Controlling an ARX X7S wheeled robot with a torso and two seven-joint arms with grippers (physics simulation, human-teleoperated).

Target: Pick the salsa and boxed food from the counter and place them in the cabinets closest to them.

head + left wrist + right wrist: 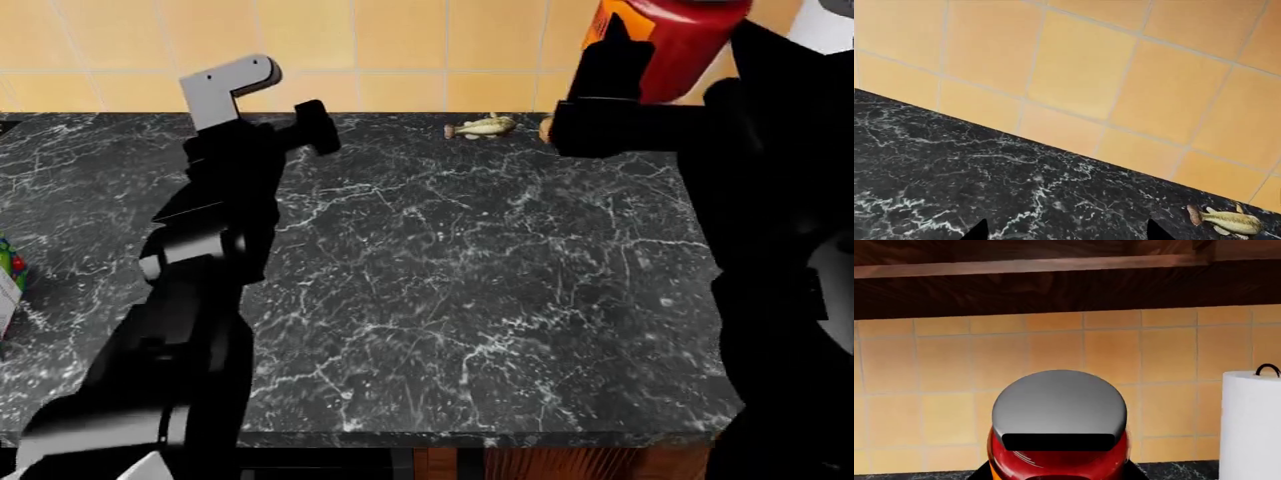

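Right claw (627,100) is up off the surface (454,290), closed around the salsa (674,40). Jar sits high at the back right of the head view, in front of the tiled wall (374,50). In the right wrist view the grey lid (1059,405) and red body fill the lower centre, dark wooden cabinet underside (1054,285) directly above, paper-towel roll (1252,425) close by on one side.

Left claw (314,125) hovers over the back left of the surface, holding nothing. Only two dark fingertips (977,231) show at the edge of its wrist view, set well apart, so it reads as open. A small toy fish (483,127) lies near the back wall between the two arms.

Boxed food: only a sliver of something colourful at the far left edge of the head view (8,285); too little shows to be sure.

Risks as I judge them:
- Grip looks low on the jar, most of the glass above the claw. A quick swing could tip it or let it slide out.
- Cabinet door not visible; cannot tell whether it is open. Lifting straight up would knock the lid on the cabinet's underside.
- Towel roll is near enough to be clipped on a sideways move.
- A drop from here means glass onto stone.
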